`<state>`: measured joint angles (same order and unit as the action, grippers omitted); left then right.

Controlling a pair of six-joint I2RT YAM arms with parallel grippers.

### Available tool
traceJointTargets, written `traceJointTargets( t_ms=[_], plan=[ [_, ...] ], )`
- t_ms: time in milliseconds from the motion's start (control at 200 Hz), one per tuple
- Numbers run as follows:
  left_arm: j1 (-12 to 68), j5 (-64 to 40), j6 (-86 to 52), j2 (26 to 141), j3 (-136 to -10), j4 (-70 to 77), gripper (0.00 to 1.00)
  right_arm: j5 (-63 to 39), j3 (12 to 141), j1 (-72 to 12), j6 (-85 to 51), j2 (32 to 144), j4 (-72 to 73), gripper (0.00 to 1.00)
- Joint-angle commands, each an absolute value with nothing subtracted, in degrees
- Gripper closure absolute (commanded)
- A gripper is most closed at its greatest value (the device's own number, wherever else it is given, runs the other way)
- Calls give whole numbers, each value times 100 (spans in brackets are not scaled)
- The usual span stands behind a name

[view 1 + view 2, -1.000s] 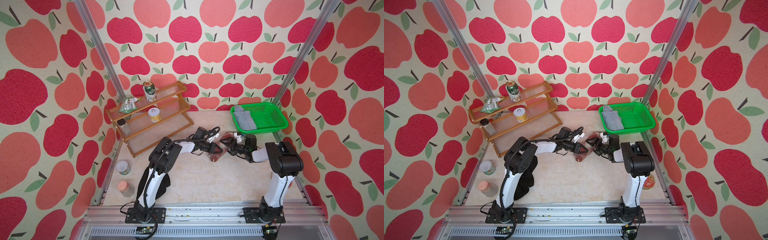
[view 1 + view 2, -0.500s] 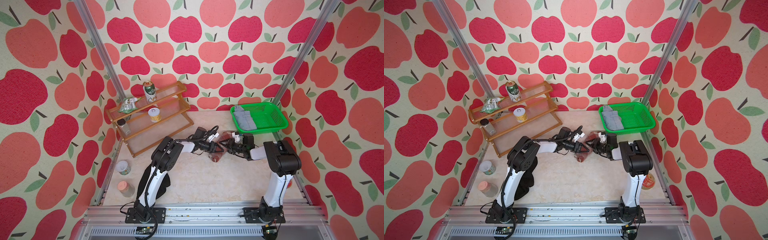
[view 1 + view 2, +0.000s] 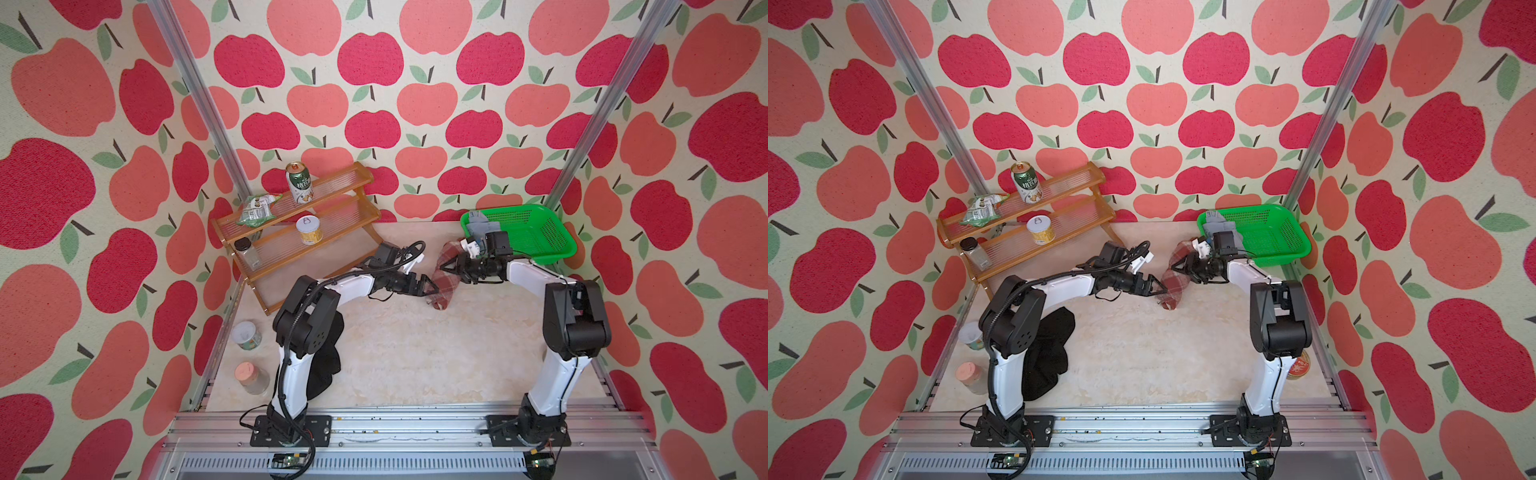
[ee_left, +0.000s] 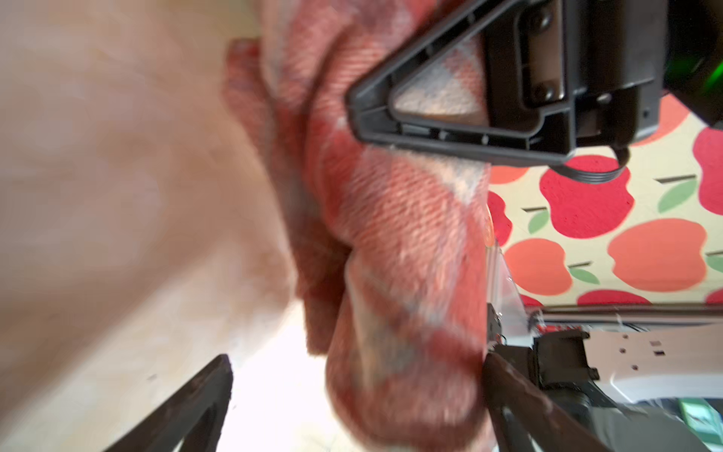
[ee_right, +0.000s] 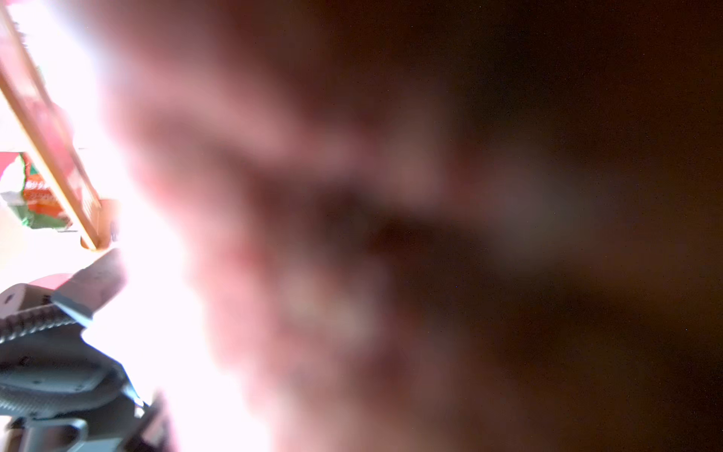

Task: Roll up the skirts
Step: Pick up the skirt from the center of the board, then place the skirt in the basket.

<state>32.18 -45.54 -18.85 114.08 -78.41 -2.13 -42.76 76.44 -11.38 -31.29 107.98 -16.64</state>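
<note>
Nearest the camera, an aluminium rail point(image 3: 395, 424) carries the bases of both arms at the front edge of a cream marbled counter point(image 3: 415, 353). Just behind the left arm's base, a plain black skirt point(image 3: 328, 357) lies crumpled on the counter, partly hidden by the arm. To its left, near the wall, stand a jar with a pink lid point(image 3: 251, 376) and a small cup with a white top point(image 3: 246, 334). In a top view a red-labelled tin point(image 3: 1300, 365) shows behind the right arm, by the right wall.

Mid-counter, the two arms reach toward each other over a red-brown-and-cream plaid skirt point(image 3: 446, 274), gathered into a long roll that runs from near centre to far right. The left claw point(image 3: 430, 286) sits at the roll's near end with its jaws spread wide, released; in the left wrist view its fingers point(image 4: 187, 407) stand either side of the cloth point(image 4: 399, 274), one just beside it. The right claw point(image 3: 451, 265) is clenched on the plaid skirt further along the roll, with cloth bunched between its jaws. The right wrist view is a blur of reddish cloth.

Far left, a stepped wooden rack point(image 3: 299, 237) holds a spice jar point(image 3: 248, 251), a yellow tin point(image 3: 309, 230), a green snack packet point(image 3: 257, 210) and a green drink can point(image 3: 299, 181). Far right, a green mesh basket point(image 3: 536, 232) holds a light blue denim skirt point(image 3: 480, 224) at its left end. Apple-print walls surround everything.
</note>
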Motion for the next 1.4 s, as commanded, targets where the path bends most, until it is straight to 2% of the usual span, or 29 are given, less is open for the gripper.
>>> traceJointTargets(
  t_ms=[0, 85, 195, 385, 470, 690, 885, 1070, 1226, 1396],
  plan=[
    [3160, -3457, -1394, 10552, -7465, -722, 0, -4553, 8714, -1064, -1970, 10690, -3563, 64],
    [3172, -3076, -1289, 10052, -7124, -729, 0, -4421, 9541, -1064, -1529, 10804, -4342, 64],
    [3201, -2697, -1205, 9605, -6690, -713, 0, -3756, 10772, -1051, -1002, 11037, -5262, 63],
    [3468, -2173, -1144, 9086, -6081, -666, 0, -650, 13202, -983, 178, 11863, -6400, 60],
    [3687, -1859, -1079, 8928, -5808, -715, 0, 80, 13875, -892, 619, 12278, -6353, 60],
    [4124, -1263, -965, 8451, -5136, -815, 0, 1153, 13780, -627, 1435, 12570, -4600, 60],
    [4163, -1256, -979, 8232, -4788, -652, 0, 1874, 14446, -542, 2241, 13286, -4108, 60],
    [4160, -1516, -1165, 8638, -4769, -482, 0, 1961, 14401, -391, 2533, 13719, -4342, 59],
    [4148, -1837, -1148, 9020, -5037, -606, 0, 2174, 13495, -296, 2643, 13645, -4368, 59],
    [4106, -2136, -1181, 9138, -5050, -473, 1, 1985, 13124, -112, 2484, 13647, -4771, 60]
  ],
)
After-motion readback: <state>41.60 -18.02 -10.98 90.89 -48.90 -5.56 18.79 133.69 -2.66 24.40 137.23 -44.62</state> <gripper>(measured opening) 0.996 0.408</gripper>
